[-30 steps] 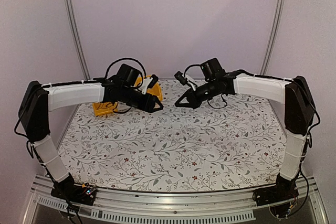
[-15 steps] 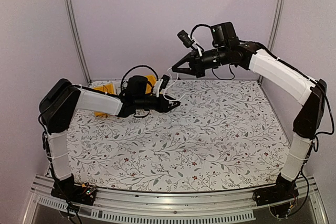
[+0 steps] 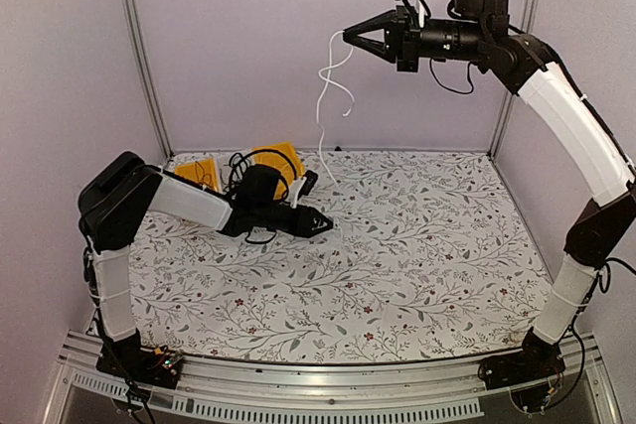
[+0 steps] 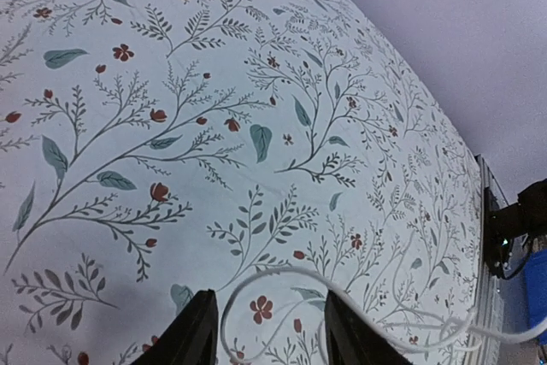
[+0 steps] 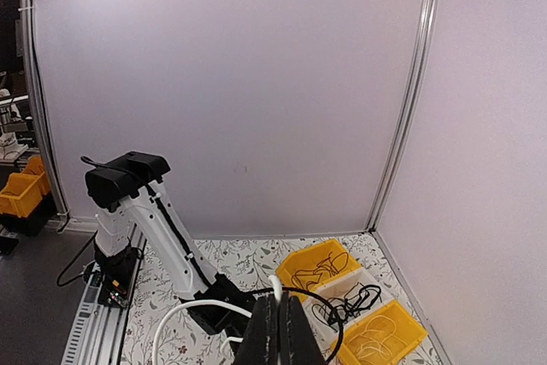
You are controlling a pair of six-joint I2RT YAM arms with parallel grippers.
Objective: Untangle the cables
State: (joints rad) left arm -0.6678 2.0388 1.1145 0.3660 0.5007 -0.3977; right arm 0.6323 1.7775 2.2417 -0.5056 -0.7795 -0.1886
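My right gripper (image 3: 350,37) is raised high near the back wall and shut on the white cable (image 3: 323,106). The cable hangs in loose curls down to the table by my left gripper (image 3: 323,226). In the right wrist view the shut fingers (image 5: 278,318) pinch the white cable (image 5: 197,303), which loops away to the left. My left gripper (image 4: 269,339) is low over the table and open. A loop of the white cable (image 4: 281,268) lies on the cloth between its fingers, not pinched. Black cables (image 5: 347,302) lie in a white bin.
Two yellow bins (image 3: 199,171) (image 3: 286,155) stand at the back left, partly hidden by the left arm. The right wrist view shows a yellow bin (image 5: 320,262), a white bin (image 5: 369,278) and another yellow bin (image 5: 380,331), each holding cables. The floral tablecloth (image 3: 417,245) covers the table.
My right arm has risen from low over the table to high up, pulling the white cable with it. My left gripper has moved slightly right, then come down a little.
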